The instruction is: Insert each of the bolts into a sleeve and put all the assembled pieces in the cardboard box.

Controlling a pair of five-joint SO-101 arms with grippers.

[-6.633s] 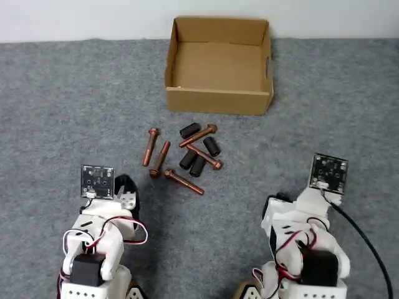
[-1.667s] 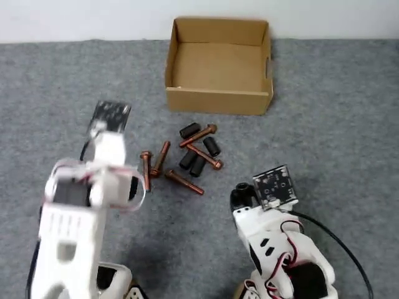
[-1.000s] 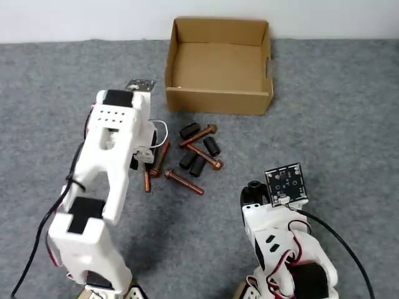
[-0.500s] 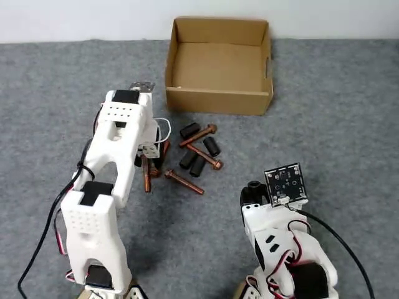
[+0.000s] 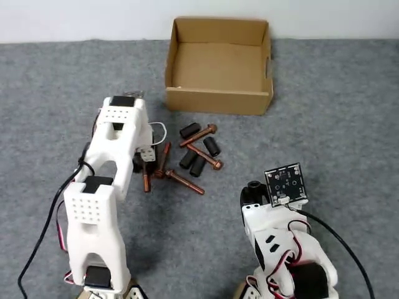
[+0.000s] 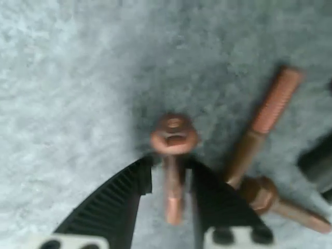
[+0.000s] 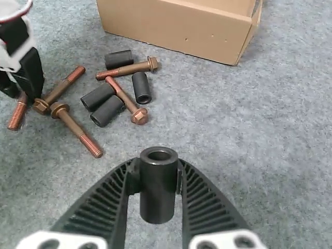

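My left gripper [image 6: 171, 179] is closing on a copper bolt [image 6: 174, 137] at the left edge of the pile, and the bolt's shaft runs between the jaws. From above, this gripper [image 5: 146, 167] stands over that bolt [image 5: 147, 179]. My right gripper [image 7: 157, 174] holds a black sleeve [image 7: 158, 194] upright, bore facing up, above the carpet nearer than the pile; from above, this gripper [image 5: 252, 190] sits at the lower right. Several more bolts [image 5: 198, 135] and black sleeves [image 5: 198, 166] lie loose in front of the cardboard box [image 5: 218, 101], which is open.
Grey carpet [image 5: 336, 124] covers the table. The box [image 7: 176, 23] stands just beyond the pile, against the back edge. The left arm's gripper [image 7: 18, 78] shows in the right wrist view beside a loose bolt [image 7: 78, 129]. Open carpet lies left and right of the pile.
The left arm swung out from its rest pose over the pile and came down on the leftmost bolt, which now lies shifted nearer. The right arm has kept still over the last second.
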